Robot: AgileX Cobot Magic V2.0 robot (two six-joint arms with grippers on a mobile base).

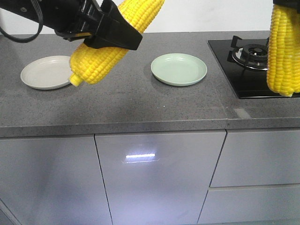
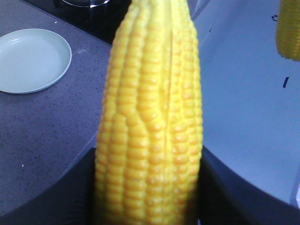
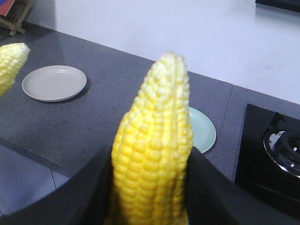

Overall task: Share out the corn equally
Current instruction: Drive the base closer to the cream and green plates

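1. Left tool: black, upper left of the front view, clenched around a corn cob at about mid-length. The left wrist view shows a dark finger on each side of the cob.
2. Corn, left cob: bright yellow with rows of kernels, held in the air above the table and tilted. The stub end points down and to the left, and the other end rises to the right past the top edge of the front view. In that view the stub end overlaps the right rim of the grey plate; whether it hangs directly over the plate cannot be told.
3. Right tool: dark fingers pressed against both sides of a second cob, grasping it. It is almost wholly out of the front view.
4. Corn, right cob: held roughly upright in the air at the right edge of the front view, with its lower end in front of the hob.
5. Grey plate: round and shallow, on the left part of the table.
6. Green plate: round and pale green, near the middle of the table, well apart from the grey plate.
7. Hob: black glass, set into the table at the right, with a gas burner.
8. Table: dark grey speckled top.
9. Cabinet fronts: glossy light grey, below the table edge.
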